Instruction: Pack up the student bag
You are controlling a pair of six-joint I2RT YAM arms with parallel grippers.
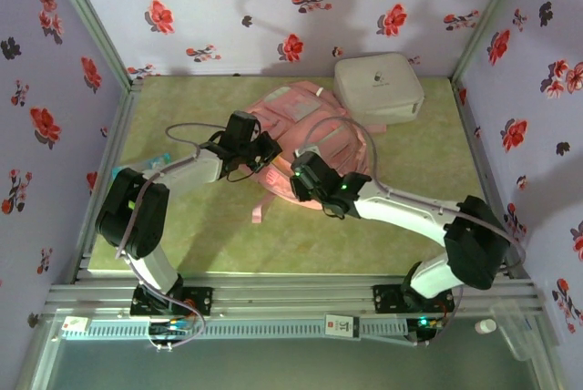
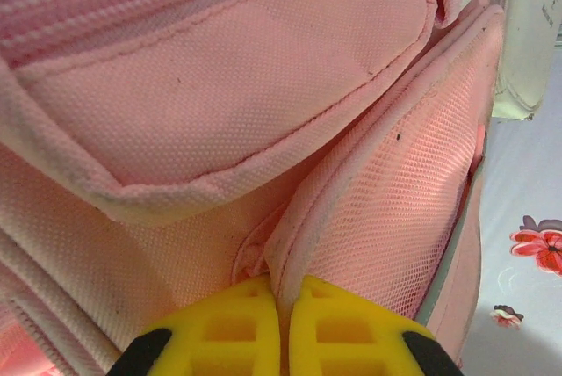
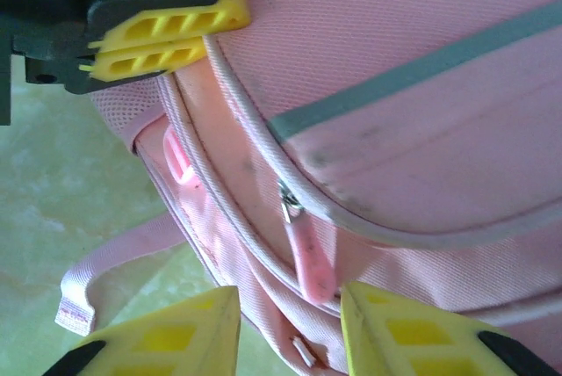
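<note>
The student bag [image 1: 314, 130], a soft pink backpack, lies in the middle of the green table. My left gripper [image 1: 264, 151] is at its left side, shut on a pink fabric edge beside the mesh side pocket [image 2: 413, 191]; the yellow left gripper [image 2: 283, 292] pinches that edge. My right gripper [image 1: 305, 173] is at the bag's near edge. In the right wrist view the right gripper [image 3: 290, 301] is open, and a pink zipper pull [image 3: 309, 257] hangs between its yellow fingers, its tip close to the right one. The left gripper's fingers [image 3: 162, 38] show at the upper left there.
A white rounded hard case [image 1: 378, 87] sits at the back right against the bag. A loose pink strap [image 3: 105, 262] trails onto the green mat [image 1: 209, 226] near the bag's front. Floral walls close in the left, back and right sides.
</note>
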